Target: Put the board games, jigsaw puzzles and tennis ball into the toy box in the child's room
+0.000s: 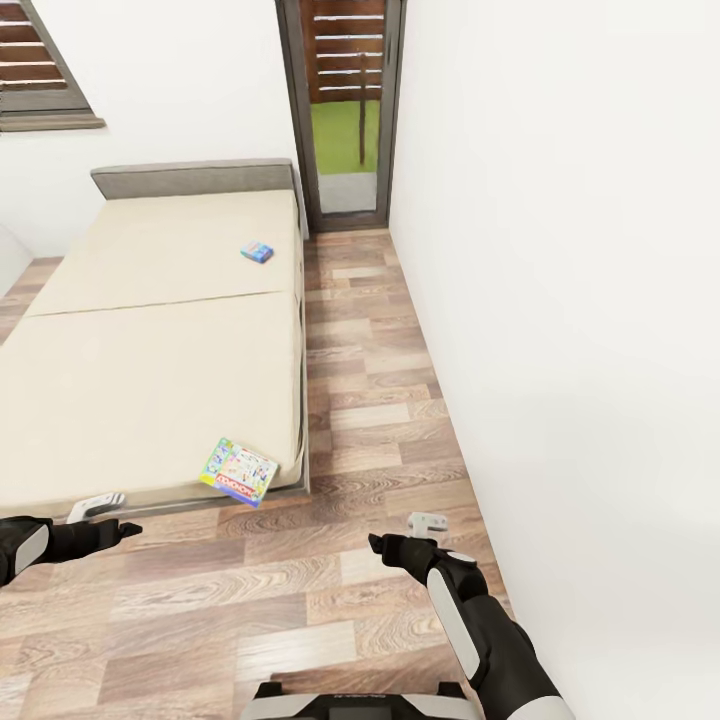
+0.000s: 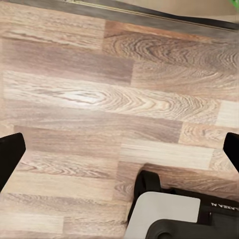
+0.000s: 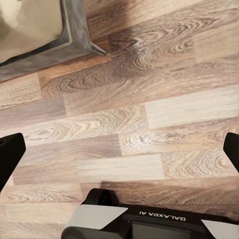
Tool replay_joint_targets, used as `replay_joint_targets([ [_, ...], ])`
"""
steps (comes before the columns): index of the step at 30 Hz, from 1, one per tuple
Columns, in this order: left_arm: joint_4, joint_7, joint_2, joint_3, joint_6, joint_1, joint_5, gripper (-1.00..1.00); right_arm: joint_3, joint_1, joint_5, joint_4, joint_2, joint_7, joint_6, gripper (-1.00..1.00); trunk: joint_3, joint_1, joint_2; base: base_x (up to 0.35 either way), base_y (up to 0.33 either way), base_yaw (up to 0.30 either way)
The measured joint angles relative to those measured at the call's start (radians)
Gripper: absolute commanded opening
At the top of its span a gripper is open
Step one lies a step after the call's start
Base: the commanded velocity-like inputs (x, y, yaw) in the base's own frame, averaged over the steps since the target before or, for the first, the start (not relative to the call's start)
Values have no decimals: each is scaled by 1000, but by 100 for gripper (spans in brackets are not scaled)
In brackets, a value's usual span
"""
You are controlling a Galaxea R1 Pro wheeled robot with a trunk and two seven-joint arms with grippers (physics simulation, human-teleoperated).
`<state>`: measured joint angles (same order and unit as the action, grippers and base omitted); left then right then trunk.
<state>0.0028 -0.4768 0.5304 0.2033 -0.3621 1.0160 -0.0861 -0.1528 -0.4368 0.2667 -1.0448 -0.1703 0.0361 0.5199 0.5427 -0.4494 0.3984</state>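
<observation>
Two board games lie on the beige bed. A small blue one rests far up the mattress near its right edge. A larger colourful one sits at the near right corner, overhanging the grey frame. My left gripper hovers low in front of the bed's foot, open and empty over floor planks. My right gripper hangs open over the floor to the right of the bed corner. The table, toy box, jigsaw puzzles and tennis ball are out of view.
A strip of wood-plank floor runs between the bed and the white wall on the right, ending at a tall glazed door. A shuttered window is at the far left. My base shows at the bottom edge.
</observation>
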Motion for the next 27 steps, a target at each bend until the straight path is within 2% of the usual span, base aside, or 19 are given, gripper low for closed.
replay_joint_targets([
  [19, 0, 0, 0, 0, 0, 0, 0, 100, 0, 0, 0, 0, 0, 0, -3, 100, -32, 0, 0, -2, 0, 0],
  [27, 0, 0, 0, 0, 0, 0, -2, 100, 0, 0, 0, 0, 0, 0, -3, 100, -45, 0, 0, -136, 36, 0],
])
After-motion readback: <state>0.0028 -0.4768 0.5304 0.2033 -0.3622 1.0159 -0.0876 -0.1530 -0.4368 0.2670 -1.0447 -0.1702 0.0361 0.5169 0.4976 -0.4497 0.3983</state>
